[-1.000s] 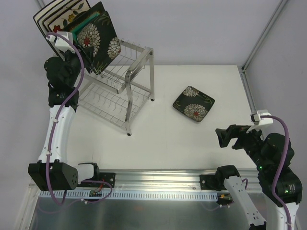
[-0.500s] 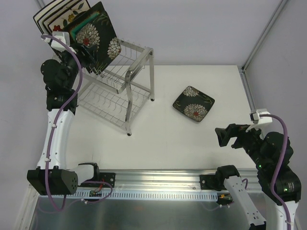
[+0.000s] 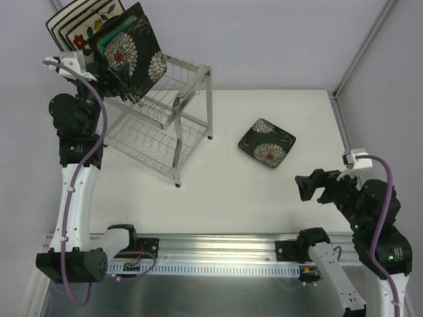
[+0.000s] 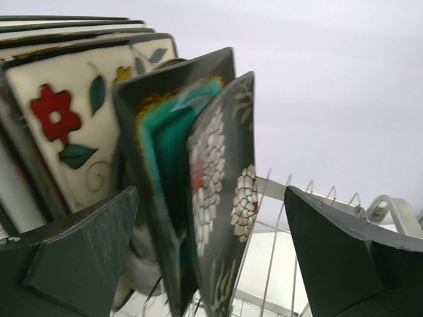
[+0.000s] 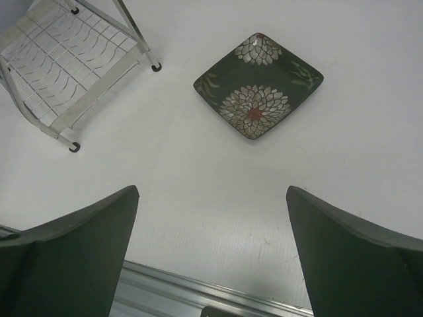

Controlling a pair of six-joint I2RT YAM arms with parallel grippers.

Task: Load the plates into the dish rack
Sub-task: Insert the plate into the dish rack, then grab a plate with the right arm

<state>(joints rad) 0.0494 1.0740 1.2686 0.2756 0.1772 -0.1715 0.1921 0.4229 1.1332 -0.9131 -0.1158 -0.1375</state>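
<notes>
The dish rack (image 3: 173, 109) stands at the far left of the table (image 3: 277, 205). On its upper tier several plates stand on edge, leaning close against each other. At the front of this row is the dark square plate with white blooms (image 3: 135, 53), behind it the dark plate with teal centre (image 4: 165, 139), then the cream plate with coloured flowers (image 4: 66, 125), and at the back the white plates with black rims (image 3: 66, 18). The left gripper (image 4: 210, 198) is at the lower edge of this row with its jaws wide apart. The edges of the bloom plate and the teal plate lie between the jaws, but a clear gap shows beside the bloom plate, so the jaws clamp nothing. A second dark plate with white blooms (image 3: 266, 143) lies flat on the table, to the right of the rack and well apart from it. The right gripper (image 5: 211, 195) hovers above the table near this plate, with its jaws spread wide and nothing between them.
</notes>
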